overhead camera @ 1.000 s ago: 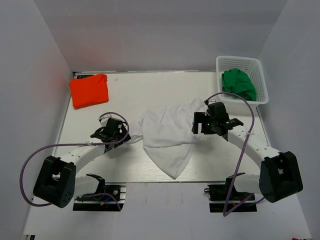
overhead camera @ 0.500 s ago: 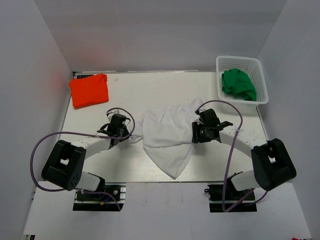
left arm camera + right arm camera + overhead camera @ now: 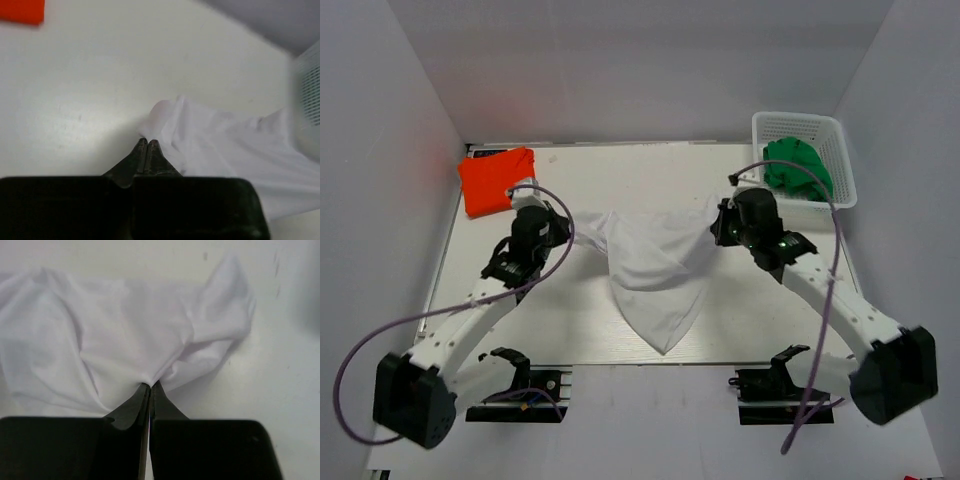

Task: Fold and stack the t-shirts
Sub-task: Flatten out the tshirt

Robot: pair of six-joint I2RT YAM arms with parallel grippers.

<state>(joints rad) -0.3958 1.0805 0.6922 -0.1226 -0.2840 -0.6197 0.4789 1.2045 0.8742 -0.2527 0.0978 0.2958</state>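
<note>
The white t-shirt [image 3: 655,265] is held between both grippers at mid-table, its lower part hanging in a point toward the near edge. My left gripper [image 3: 563,222] is shut on its left end [image 3: 165,120]. My right gripper [image 3: 720,226] is shut on its right part [image 3: 125,325], where the cloth bunches at the fingertips. The orange t-shirt [image 3: 496,180] lies folded at the far left corner, and its edge [image 3: 20,10] shows in the left wrist view. The green t-shirt [image 3: 798,168] sits crumpled in the basket.
A white lattice basket [image 3: 840,150] stands at the far right corner of the white table [image 3: 650,170]. Grey walls enclose the table on the left, back and right. Purple cables loop off both arms.
Both grippers have shut on the white t-shirt and moved up and away from the near edge, the cloth still slack between them. The orange and green t-shirts have not moved.
</note>
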